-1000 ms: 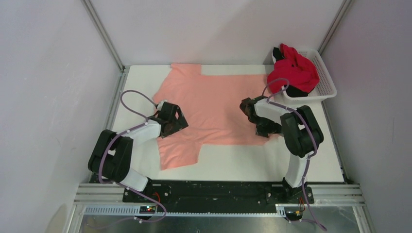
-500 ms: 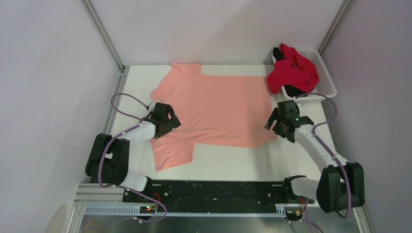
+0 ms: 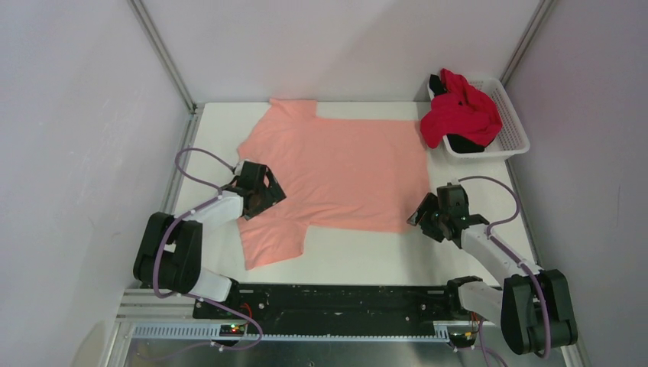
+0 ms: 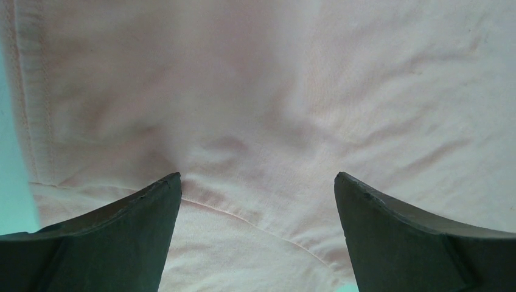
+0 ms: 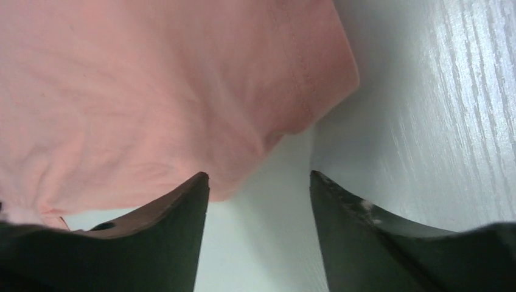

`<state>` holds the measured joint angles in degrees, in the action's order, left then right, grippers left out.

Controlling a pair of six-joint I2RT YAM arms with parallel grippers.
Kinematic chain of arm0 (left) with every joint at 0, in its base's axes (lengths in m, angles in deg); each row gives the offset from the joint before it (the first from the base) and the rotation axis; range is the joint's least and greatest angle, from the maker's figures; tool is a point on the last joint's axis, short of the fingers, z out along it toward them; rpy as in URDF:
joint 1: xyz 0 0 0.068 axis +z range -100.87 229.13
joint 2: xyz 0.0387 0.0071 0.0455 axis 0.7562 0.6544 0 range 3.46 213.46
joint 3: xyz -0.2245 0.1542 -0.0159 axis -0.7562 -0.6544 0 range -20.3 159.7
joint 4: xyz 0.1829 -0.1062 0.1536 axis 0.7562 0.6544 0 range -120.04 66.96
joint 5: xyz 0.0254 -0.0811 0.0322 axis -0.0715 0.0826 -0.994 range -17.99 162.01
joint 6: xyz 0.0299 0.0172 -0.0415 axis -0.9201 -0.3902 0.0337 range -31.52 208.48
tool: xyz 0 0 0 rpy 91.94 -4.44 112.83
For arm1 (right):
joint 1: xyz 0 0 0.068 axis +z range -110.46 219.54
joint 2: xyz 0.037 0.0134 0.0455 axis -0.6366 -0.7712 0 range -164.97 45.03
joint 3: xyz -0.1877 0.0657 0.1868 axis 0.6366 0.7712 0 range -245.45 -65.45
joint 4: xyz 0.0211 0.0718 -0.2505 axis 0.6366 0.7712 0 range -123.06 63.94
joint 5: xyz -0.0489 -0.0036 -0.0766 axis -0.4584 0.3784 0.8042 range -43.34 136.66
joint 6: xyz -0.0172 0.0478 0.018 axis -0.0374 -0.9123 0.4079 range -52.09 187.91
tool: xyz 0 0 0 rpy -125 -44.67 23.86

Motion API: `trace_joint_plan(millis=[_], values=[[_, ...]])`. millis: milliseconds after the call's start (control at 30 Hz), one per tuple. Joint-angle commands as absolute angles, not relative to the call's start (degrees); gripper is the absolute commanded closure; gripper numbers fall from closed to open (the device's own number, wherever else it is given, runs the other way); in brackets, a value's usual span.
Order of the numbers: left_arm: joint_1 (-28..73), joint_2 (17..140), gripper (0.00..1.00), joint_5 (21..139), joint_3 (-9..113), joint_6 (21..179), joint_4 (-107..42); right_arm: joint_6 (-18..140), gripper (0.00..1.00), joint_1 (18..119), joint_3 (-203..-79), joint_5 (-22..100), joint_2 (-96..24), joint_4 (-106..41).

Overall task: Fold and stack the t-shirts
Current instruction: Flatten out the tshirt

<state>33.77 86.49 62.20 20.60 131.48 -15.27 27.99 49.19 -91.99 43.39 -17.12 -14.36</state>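
Note:
The salmon-pink t-shirt [image 3: 336, 168] lies spread flat on the white table, collar to the left, hem to the right. It fills the left wrist view [image 4: 274, 91] and the upper left of the right wrist view [image 5: 152, 91]. My left gripper [image 3: 264, 200] is open, low over the shirt's near shoulder seam by the near sleeve [image 3: 271, 241]. My right gripper [image 3: 422, 216] is open and empty at the shirt's near hem corner [image 5: 316, 91]. The bright red t-shirt [image 3: 458, 115] is bunched in the basket over the black t-shirt [image 3: 464, 143].
The white mesh basket [image 3: 510, 122] stands at the table's back right corner. Bare white table [image 3: 367, 256] lies between the shirt and the arm bases. Grey walls and metal frame posts close in the sides and back.
My right arm has swung from over the shirt's hem out to the right and pulled nearer, to the near hem corner. My left gripper shifted slightly left, and the shirt lies about as flat as before.

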Motion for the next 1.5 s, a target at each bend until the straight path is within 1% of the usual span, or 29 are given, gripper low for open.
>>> trace_joint_plan(millis=[0,33,67,100,167,233,300,367,467,533,733,800,867,900,933,1000,1067,1167,1233,1300,1467], values=[[33.99,84.51,0.00,62.90,20.96,130.64,-14.77,25.88,0.44,49.37,-92.20,46.07,-18.44,-22.88],[34.00,84.50,0.00,62.84,21.06,130.61,-14.82,25.89,0.49,49.42,-92.31,46.37,-19.93,-24.01],[34.01,84.45,0.00,62.70,21.08,130.59,-14.78,25.88,0.58,49.46,-92.84,47.38,-20.76,-24.58],[34.01,84.36,0.00,62.65,21.20,130.49,-14.80,25.83,0.63,49.46,-93.16,48.07,-22.44,-25.62],[34.01,84.18,0.00,62.53,21.31,130.30,-14.83,26.14,0.80,49.58,-95.16,48.96,-24.82,-26.01],[34.00,83.93,0.00,62.52,21.31,130.16,-14.81,26.74,0.86,50.40,-98.34,49.85,-26.56,-24.70],[34.01,83.57,0.00,62.28,21.21,130.12,-14.80,27.11,0.89,51.96,-101.98,51.65,-27.91,-22.78],[34.01,83.34,0.00,62.18,21.17,130.06,-14.72,27.30,0.90,53.11,-105.79,53.22,-30.01,-20.62],[34.01,83.27,0.00,62.59,21.20,129.92,-14.76,27.61,0.91,54.67,-113.17,54.81,-36.28,-17.62],[33.94,83.26,0.00,62.50,21.30,129.88,-14.77,28.07,0.90,55.28,-118.14,55.99,-41.16,-14.48],[33.96,84.82,0.00,62.24,22.16,129.35,-14.71,31.17,0.85,56.44,-134.12,56.50,-56.88,-11.54],[34.00,85.19,0.00,62.17,22.35,129.15,-14.73,33.72,0.81,56.93,-139.58,56.24,-61.43,-10.78],[34.01,85.35,0.00,62.10,22.44,129.09,-14.69,35.75,0.62,57.29,-145.05,56.32,-64.47,-8.40],[34.01,85.41,0.00,62.04,22.51,129.00,-14.72,36.32,0.40,57.58,-148.08,57.31,-65.18,-7.37],[34.01,85.52,0.00,61.85,22.57,128.95,-14.67,37.78,0.25,57.70,-148.99,57.92,-65.05,-6.01],[34.03,85.66,0.00,61.78,22.58,128.90,-14.58,39.05,0.13,58.03,-149.24,60.61,-63.10,-5.76],[33.97,85.91,0.00,61.88,22.73,128.91,-14.64,39.95,0.09,57.32,-145.55,59.96,-60.06,-6.85],[34.01,86.55,0.00,62.08,22.92,128.77,-14.59,42.07,0.08,55.35,-140.47,55.01,-56.50,-9.92],[33.99,86.86,0.00,62.21,23.00,128.68,-14.58,43.99,0.09,53.61,-137.81,49.45,-56.18,-10.87],[33.96,86.96,0.00,62.35,23.03,128.58,-14.58,45.95,0.10,52.05,-136.33,44.61,-56.51,-11.35],[33.96,87.45,0.00,62.14,23.05,128.66,-14.63,48.10,0.19,50.16,-135.40,38.28,-58.44,-13.19]])
